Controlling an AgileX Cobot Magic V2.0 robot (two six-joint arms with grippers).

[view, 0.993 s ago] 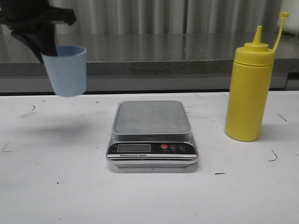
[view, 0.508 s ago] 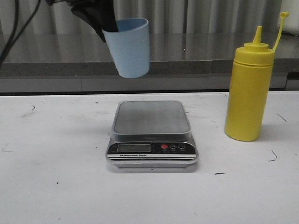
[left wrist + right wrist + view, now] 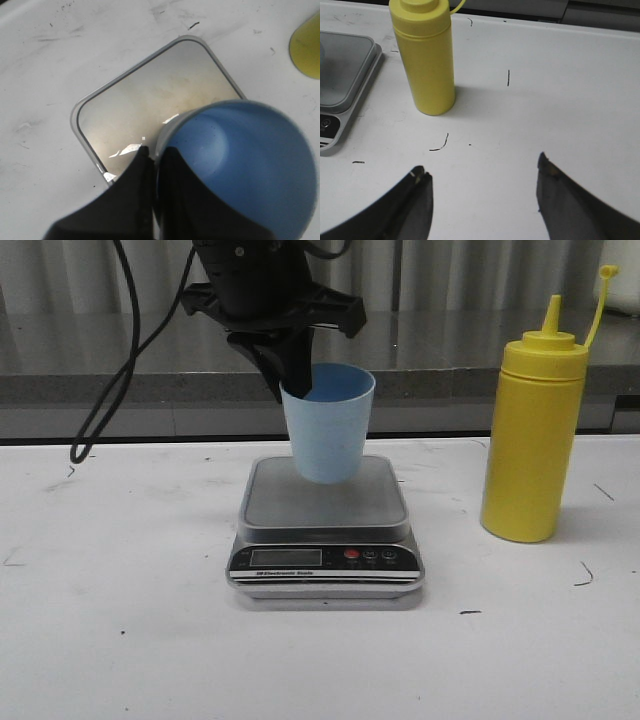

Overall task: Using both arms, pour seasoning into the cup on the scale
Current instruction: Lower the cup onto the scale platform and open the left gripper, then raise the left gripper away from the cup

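Note:
The pale blue cup (image 3: 328, 426) hangs upright over the steel platform of the scale (image 3: 325, 500), its base at or just above the plate. My left gripper (image 3: 296, 380) is shut on the cup's left rim, one finger inside and one outside. In the left wrist view the cup (image 3: 245, 160) fills the near side, pinched by the gripper (image 3: 156, 152) above the scale (image 3: 150, 100). The yellow seasoning bottle (image 3: 533, 430) stands upright to the right of the scale. My right gripper (image 3: 482, 170) is open over bare table, well short of the bottle (image 3: 424, 60); the front view does not show it.
The white table (image 3: 120, 640) carries small black pen marks. A grey counter ledge (image 3: 450, 370) runs along the back. The left arm's black cable (image 3: 115, 370) droops at the back left. The scale's display and red button (image 3: 351, 554) face the front.
My left gripper has carried the cup from the far left, rightward and then down, until it hangs over the scale's platform. The bottle and scale have not moved.

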